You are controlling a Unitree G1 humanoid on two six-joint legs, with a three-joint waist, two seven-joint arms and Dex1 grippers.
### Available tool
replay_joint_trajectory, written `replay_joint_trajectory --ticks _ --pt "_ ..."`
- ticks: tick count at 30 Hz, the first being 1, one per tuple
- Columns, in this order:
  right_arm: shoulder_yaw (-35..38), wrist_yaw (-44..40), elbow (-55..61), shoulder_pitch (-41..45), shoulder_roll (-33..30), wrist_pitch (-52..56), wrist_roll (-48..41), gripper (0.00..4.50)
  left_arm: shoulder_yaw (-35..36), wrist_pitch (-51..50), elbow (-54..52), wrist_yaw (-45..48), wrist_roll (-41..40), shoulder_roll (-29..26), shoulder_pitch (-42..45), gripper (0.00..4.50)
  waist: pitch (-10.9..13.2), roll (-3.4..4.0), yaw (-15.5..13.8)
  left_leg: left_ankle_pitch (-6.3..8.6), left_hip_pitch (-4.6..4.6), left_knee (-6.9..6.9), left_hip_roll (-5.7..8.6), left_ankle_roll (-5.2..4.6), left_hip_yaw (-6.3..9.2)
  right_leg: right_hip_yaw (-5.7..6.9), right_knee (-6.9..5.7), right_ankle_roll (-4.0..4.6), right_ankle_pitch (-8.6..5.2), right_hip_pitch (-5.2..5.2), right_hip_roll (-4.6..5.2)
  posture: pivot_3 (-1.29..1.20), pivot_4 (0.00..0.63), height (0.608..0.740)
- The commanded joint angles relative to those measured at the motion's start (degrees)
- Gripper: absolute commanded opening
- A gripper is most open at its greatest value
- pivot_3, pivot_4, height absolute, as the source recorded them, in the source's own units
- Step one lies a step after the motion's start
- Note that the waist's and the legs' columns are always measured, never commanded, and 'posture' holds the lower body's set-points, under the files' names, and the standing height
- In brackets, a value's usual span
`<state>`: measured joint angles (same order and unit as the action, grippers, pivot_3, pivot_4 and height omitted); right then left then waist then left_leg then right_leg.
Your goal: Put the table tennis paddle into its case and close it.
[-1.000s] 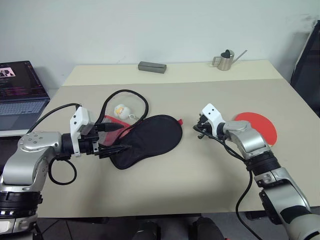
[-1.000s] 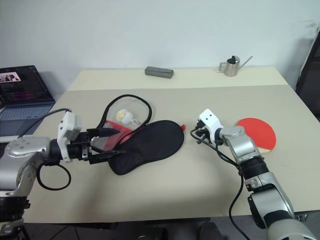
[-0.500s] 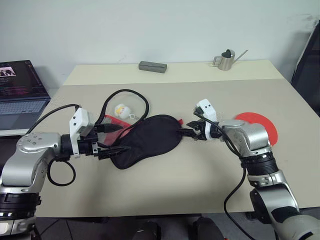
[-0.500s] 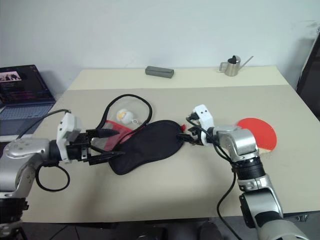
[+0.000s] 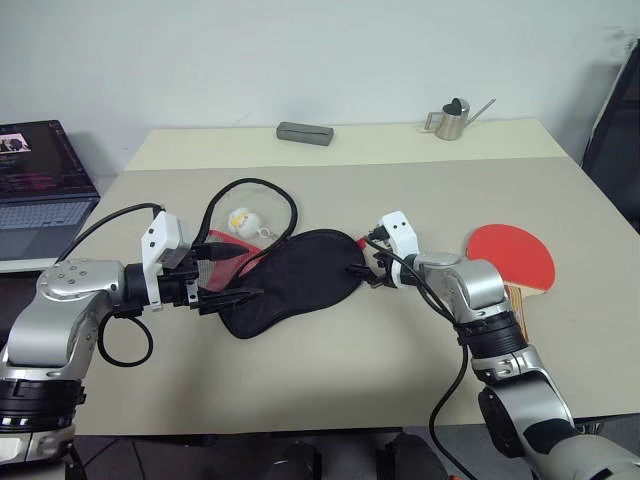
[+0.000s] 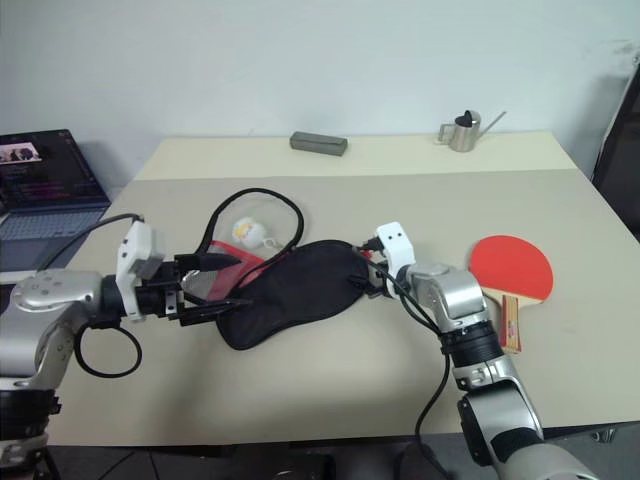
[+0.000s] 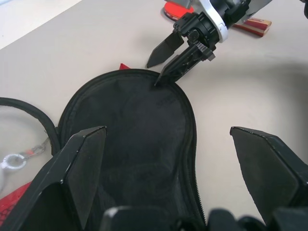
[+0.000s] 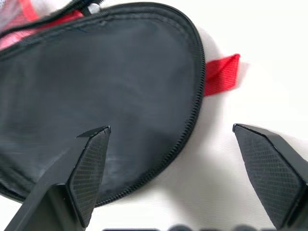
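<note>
On the beige table (image 5: 330, 370), the right gripper (image 5: 366, 272) had swung away from the table tennis paddle (image 5: 512, 257) and across to the round end of the case (image 5: 295, 275), its fingers spreading wide on the way and holding nothing. The paddle lay flat near the right edge, red face up, well apart from the case and now mostly uncovered by the arm. To my eye that meant the paddle was not being fetched yet; the arm seemed set on the case rim first, perhaps to lift the flap.

The left gripper (image 5: 232, 278) hovered over the narrow end, fingers released and empty, unmoved.

The left wrist view showed the right fingertips (image 7: 163, 50) at the zipper edge. The right wrist view revealed a red tab (image 8: 222, 73) beside the rim. The head views took in a white charm (image 5: 241, 220).
</note>
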<state>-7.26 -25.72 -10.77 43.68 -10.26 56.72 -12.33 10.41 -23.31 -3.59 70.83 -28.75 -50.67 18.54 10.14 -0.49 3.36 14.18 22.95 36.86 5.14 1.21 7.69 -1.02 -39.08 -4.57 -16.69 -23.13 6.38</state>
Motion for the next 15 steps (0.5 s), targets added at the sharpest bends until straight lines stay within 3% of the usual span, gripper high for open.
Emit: replay_joint_trajectory --ticks 1,6,15 --pt "-2.13 -0.26 0.72 -0.57 0.97 -2.67 0.77 4.47 0.43 0.90 -0.08 0.07 -0.02 -0.59 0.92 4.50 0.00 0.00 0.08 0.00 0.00 0.00 -0.01 0.00 0.00 0.00 -0.01 0.00 0.00 0.00 -0.01 0.00 0.150 0.740" --pt "-5.94 -0.65 0.00 -1.66 1.21 -6.64 3.34 4.47 0.60 0.96 -0.22 -0.32 -0.02 -0.48 0.73 4.50 -0.04 -0.07 0.12 0.00 -0.02 0.00 -0.03 0.00 -0.01 -0.01 -0.01 0.02 0.01 -0.01 -0.03 0.00 0.150 0.740" --pt "-7.97 -2.19 -1.69 -1.53 -0.16 -10.93 6.11 1.45 0.89 1.10 -0.81 -1.03 0.01 -0.30 0.01 4.50 -0.05 -0.08 0.14 0.01 -0.02 0.01 -0.43 0.01 -0.11 0.00 0.00 0.19 0.12 -0.01 -0.36 0.00 0.150 0.740"
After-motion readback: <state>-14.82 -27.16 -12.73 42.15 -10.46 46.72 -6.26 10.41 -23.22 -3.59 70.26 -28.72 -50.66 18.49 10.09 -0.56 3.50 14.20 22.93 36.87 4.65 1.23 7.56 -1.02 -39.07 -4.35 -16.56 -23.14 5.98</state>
